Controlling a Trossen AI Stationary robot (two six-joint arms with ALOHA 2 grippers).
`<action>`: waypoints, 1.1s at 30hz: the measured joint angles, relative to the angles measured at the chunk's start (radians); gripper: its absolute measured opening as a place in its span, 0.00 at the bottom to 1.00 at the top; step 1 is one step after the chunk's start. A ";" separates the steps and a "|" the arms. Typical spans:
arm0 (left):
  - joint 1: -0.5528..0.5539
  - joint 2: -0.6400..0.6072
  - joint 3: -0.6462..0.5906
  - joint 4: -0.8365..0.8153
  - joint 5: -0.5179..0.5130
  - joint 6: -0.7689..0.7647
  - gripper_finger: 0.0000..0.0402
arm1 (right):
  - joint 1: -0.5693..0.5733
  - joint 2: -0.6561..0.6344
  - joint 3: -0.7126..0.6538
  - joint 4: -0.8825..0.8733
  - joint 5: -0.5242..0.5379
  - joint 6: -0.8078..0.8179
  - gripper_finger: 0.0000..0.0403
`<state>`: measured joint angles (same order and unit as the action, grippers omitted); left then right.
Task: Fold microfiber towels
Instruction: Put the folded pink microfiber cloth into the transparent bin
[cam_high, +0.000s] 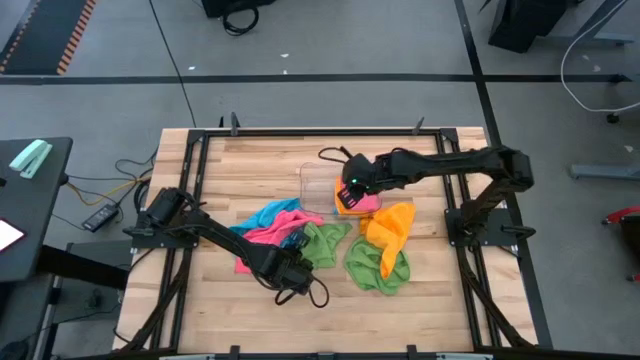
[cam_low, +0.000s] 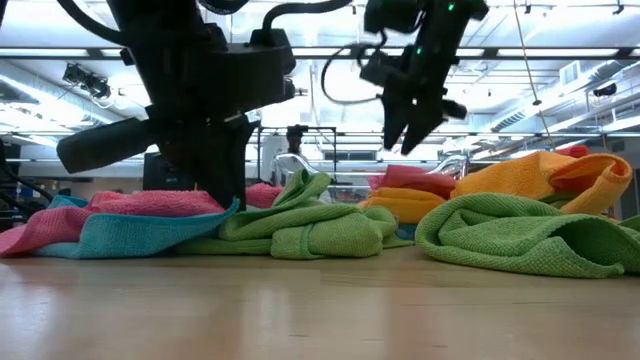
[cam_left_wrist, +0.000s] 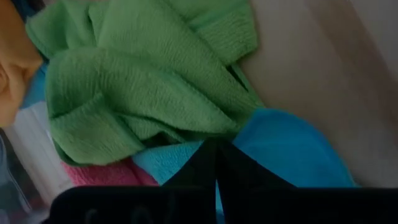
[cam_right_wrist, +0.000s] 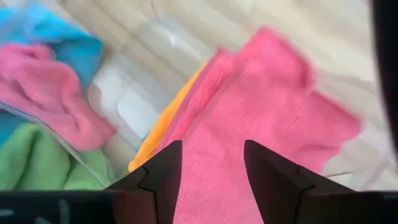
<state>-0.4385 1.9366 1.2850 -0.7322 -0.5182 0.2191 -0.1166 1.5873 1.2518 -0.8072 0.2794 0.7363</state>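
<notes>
Dark jointed arms, looping black cables

The left arm is stretched low across the table from the left edge toward the front middle, its wrist bent down. The left gripper (cam_high: 296, 272) is held at the tabletop with its fingers (cam_left_wrist: 205, 163) pressed together. The right arm is reached in from the right edge, and the right gripper (cam_right_wrist: 211, 167) is held raised, its fingers (cam_right_wrist: 163, 168) parted.

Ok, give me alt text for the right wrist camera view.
The right gripper, fingers open, hovers over a pink towel lying on an orange towel. Beyond sit blue, pink and green towels beside a clear plastic tray.
</notes>
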 joint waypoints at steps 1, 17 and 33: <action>0.000 0.000 0.000 0.002 0.000 -0.011 0.03 | 0.010 -0.013 0.000 0.001 0.022 -0.007 0.45; 0.009 0.000 0.000 0.080 0.001 -0.091 0.05 | 0.239 -0.056 -0.019 0.028 0.244 -0.246 0.41; 0.135 0.000 0.000 0.153 -0.002 -0.008 0.07 | 0.185 -0.332 -0.442 0.598 0.063 -0.591 0.26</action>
<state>-0.3031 1.9362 1.2850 -0.5796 -0.5198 0.2115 0.0683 1.2550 0.8102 -0.2090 0.3421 0.1458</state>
